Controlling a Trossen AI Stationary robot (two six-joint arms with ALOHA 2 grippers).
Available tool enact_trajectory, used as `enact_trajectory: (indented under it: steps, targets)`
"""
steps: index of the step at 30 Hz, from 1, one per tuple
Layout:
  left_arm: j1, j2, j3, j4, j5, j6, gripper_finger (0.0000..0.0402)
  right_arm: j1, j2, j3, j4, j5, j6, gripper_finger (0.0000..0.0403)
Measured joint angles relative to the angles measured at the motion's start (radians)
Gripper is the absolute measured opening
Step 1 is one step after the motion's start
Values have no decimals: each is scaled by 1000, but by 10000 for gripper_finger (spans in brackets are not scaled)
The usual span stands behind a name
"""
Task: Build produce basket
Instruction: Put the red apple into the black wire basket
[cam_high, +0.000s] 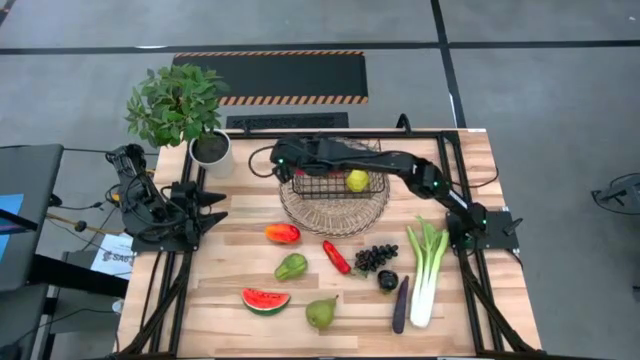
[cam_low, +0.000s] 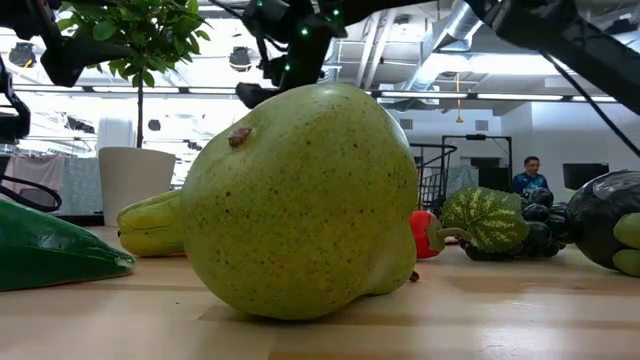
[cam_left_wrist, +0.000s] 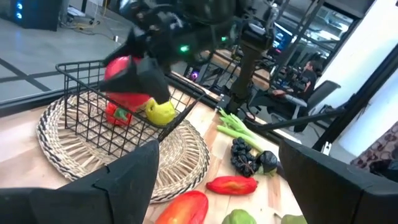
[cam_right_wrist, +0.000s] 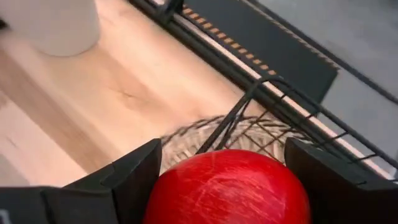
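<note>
Right gripper (cam_right_wrist: 227, 186) reaching over the dark wire basket (cam_high: 338, 183), pinching a red apple (cam_right_wrist: 229, 185) between its fingers, apple poised at the basket's left rim above the mesh. Inside the basket already: a yellow-green fruit (cam_high: 357, 181) and something small and red (cam_left_wrist: 117, 116). Basket sitting on a round pale woven tray (cam_high: 334, 213) at the back middle of the wooden counter (cam_high: 230, 270). Left gripper (cam_left_wrist: 214, 180) parked at the counter's left edge, fingers spread, nothing between them. Spread over the front of the counter: orange-red mango (cam_high: 282, 233), chili (cam_high: 336, 257), dark grapes (cam_high: 376, 257), green pear (cam_high: 291, 267), watermelon slice (cam_high: 265, 300), a second green pear (cam_high: 321, 314), purple eggplant (cam_high: 401, 305), and long leek (cam_high: 427, 270) toward the right. Potted leafy plant (cam_high: 180, 105) at the back left corner. In the low view, that second pear filling most of the frame, lying on its side.
</note>
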Motion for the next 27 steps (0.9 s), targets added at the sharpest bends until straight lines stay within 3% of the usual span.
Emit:
enact_trajectory:
  steps: [6,11,21,27]
  targets:
    - [0,0,0,-15,12,-10,316,-40,-7,3,18,-10,15,327]
    - [0,0,0,-39,13,-27,316,-56,-68,4,-161,-9,22,327]
    - [0,0,0,-54,7,-34,315,-36,-211,4,-601,123,102,327]
    - [0,0,0,-74,5,-43,315,2,-220,3,-620,174,168,327]
